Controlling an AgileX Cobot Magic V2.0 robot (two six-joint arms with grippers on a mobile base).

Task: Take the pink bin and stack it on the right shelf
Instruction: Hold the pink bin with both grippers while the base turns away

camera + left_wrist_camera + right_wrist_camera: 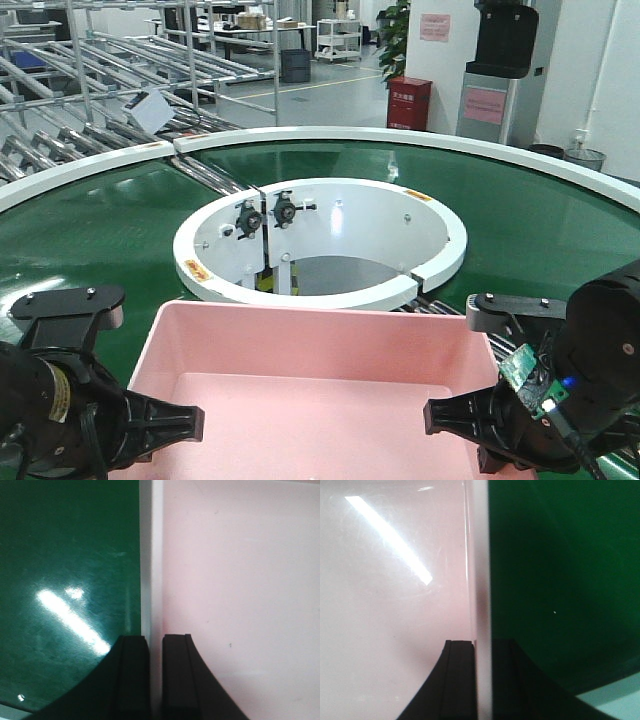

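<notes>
The pink bin (320,395) sits on the green belt (90,230), close in front of us. Our left gripper (155,647) and right gripper (482,650) each pinch a side wall at the rim, jaws narrow. We judge it light, stiff and slippery; opposite rims suit it. Wrist views show each pinch; only the front view shows the tub's spread.
</notes>
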